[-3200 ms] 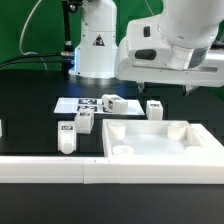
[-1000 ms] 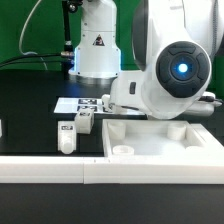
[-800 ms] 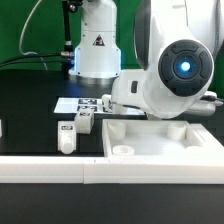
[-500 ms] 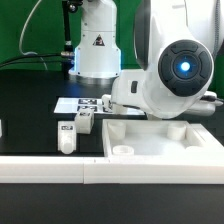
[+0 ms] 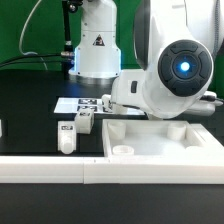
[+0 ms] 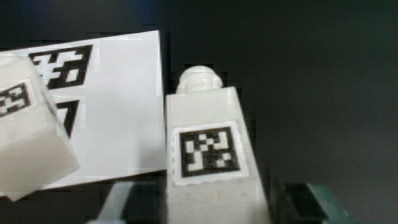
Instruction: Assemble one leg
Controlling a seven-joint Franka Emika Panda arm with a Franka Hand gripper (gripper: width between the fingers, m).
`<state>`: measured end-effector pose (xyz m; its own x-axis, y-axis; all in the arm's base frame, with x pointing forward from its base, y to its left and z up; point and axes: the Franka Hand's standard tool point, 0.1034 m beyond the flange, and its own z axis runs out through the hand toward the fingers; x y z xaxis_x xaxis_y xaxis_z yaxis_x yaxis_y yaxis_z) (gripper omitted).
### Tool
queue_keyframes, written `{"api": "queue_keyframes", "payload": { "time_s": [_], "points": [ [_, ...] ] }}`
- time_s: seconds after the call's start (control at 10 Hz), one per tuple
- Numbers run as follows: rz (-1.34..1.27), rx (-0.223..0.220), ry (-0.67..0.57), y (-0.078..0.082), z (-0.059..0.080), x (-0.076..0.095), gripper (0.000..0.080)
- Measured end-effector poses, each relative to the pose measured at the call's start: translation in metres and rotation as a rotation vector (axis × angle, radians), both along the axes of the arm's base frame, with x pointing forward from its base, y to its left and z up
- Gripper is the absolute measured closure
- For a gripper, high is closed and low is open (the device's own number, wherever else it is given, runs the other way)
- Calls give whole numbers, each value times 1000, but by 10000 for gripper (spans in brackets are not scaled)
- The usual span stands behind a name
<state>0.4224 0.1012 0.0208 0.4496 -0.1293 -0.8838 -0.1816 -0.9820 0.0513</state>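
In the wrist view a white square leg (image 6: 210, 140) with a black-and-white tag on its side lies on the black table, rounded tip pointing away. My gripper (image 6: 217, 206) straddles its near end, one finger on each side, and is closed on it. In the exterior view the arm's round wrist body (image 5: 178, 70) hides the gripper and this leg. Two more legs (image 5: 66, 135) (image 5: 85, 122) lie on the exterior view's left. The large white tray-like part (image 5: 160, 142) lies at the front.
The marker board (image 5: 72, 104) lies behind the two legs; it also shows in the wrist view (image 6: 111, 70), beside the straddled leg. Another white tagged part (image 6: 27, 140) lies over the board. A white rail (image 5: 50, 168) runs along the front.
Since 3.2 s ago the arm has swung down and turned, and now covers the two parts behind the tray. Over the last second nothing has visibly moved.
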Motion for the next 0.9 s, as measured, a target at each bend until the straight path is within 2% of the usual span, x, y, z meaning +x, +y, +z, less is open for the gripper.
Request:
{"api": "queue_keyframes", "payload": {
  "time_s": [0.1,0.3,0.4,0.5,0.6,0.7,0.9],
  "points": [
    [0,1,-2,0,2,1,524],
    [7,36,-22,-3,51,24,524],
    [4,47,-50,-6,71,36,524],
    [7,50,-52,-6,81,43,524],
    [13,49,-78,-3,79,48,524],
    [5,40,-168,-1,75,56,522],
    [-7,26,-290,0,77,59,522]
  ]
}}
